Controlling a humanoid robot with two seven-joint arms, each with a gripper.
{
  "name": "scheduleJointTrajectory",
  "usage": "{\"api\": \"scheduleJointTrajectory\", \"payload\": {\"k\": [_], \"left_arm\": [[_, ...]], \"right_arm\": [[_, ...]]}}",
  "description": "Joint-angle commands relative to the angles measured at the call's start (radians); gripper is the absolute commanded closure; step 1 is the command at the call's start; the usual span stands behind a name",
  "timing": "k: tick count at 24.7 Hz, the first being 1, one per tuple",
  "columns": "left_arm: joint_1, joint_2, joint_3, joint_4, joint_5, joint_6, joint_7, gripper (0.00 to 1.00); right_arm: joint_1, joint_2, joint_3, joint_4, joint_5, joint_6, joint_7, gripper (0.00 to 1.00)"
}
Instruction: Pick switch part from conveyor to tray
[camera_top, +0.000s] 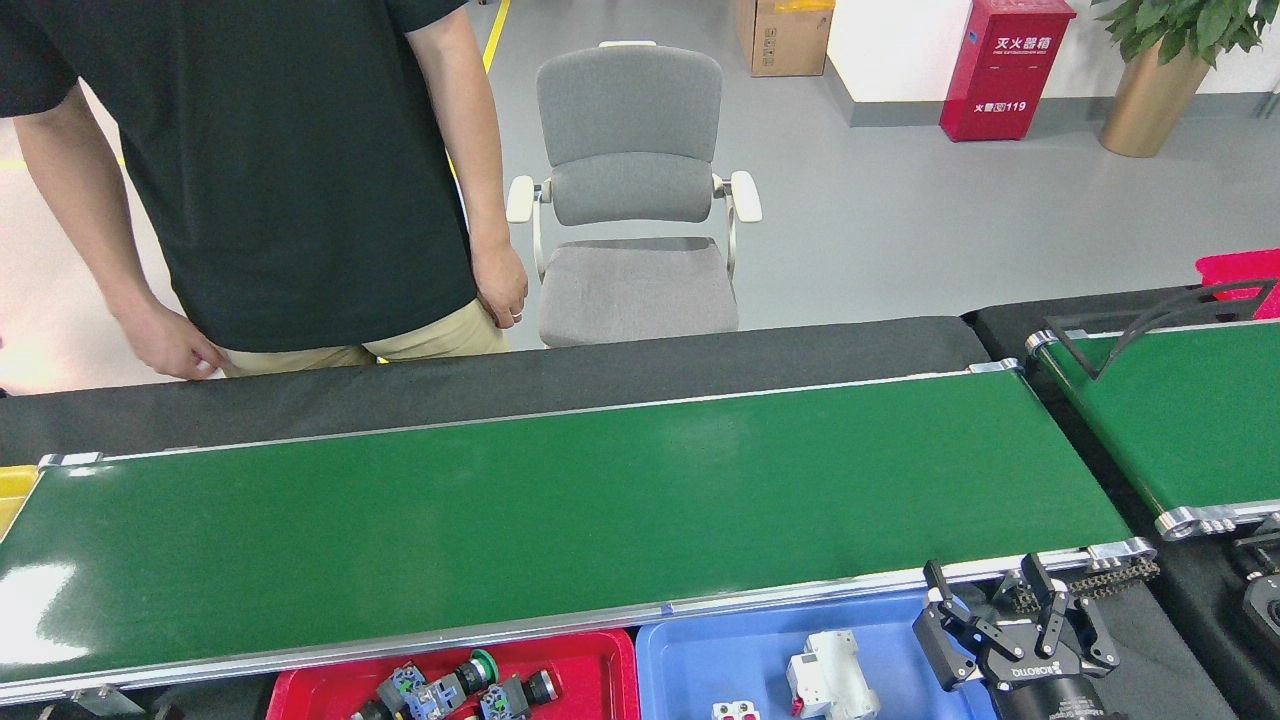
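Dark-green and glossy, one long conveyor (560, 520) spans the view from 9 to 3 o'clock, edged by silver aluminium rails; its belt carries a pale glare patch at the 8 o'clock end and bears no switch part that I can see. A second, shorter green belt (1190, 420) sits angled at 3 o'clock. Two trays lie against the near rail at 6 o'clock: one red tray (300, 690) holding a cluster of switch parts (455, 690) — round-headed, black, blue and green, roughly three, though they overlap — and one blue tray (700, 660) holding a white blocky component (830, 685) and a smaller white piece (735, 712) cut by the frame edge. My right gripper (1000, 610), black metal, hangs at 5 o'clock over the blue tray's right end, its fingers spread apart and holding nothing. My left gripper lies outside the view. Beyond the belt, at 11 o'clock, one person (270, 170) in a black shirt stands against the black table edge (600, 375); one grey padded chair (635, 200) stands at 12 o'clock — one red cabinet (1005, 65) and one potted plant (1165, 70) at 1 o'clock.
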Motion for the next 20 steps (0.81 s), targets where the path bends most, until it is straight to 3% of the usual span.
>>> {"api": "scheduleJointTrajectory", "payload": {"k": [1,10,20], "left_arm": [[-0.006,0.009,0.005,-0.008,0.005,0.003,0.008,0.00],[-0.082,0.010,0.001,0.017,0.002,0.009,0.006,0.00],[-0.087,0.014,-0.001,0.023,0.003,0.008,0.005,0.00]], "right_arm": [[-0.001,0.002,-0.008,-0.010,-0.003,-0.003,-0.006,0.00],[0.014,0.003,-0.008,-0.014,-0.003,-0.002,-0.008,0.00],[0.022,0.046,-0.010,-0.046,-0.003,0.000,-0.006,0.00]]}}
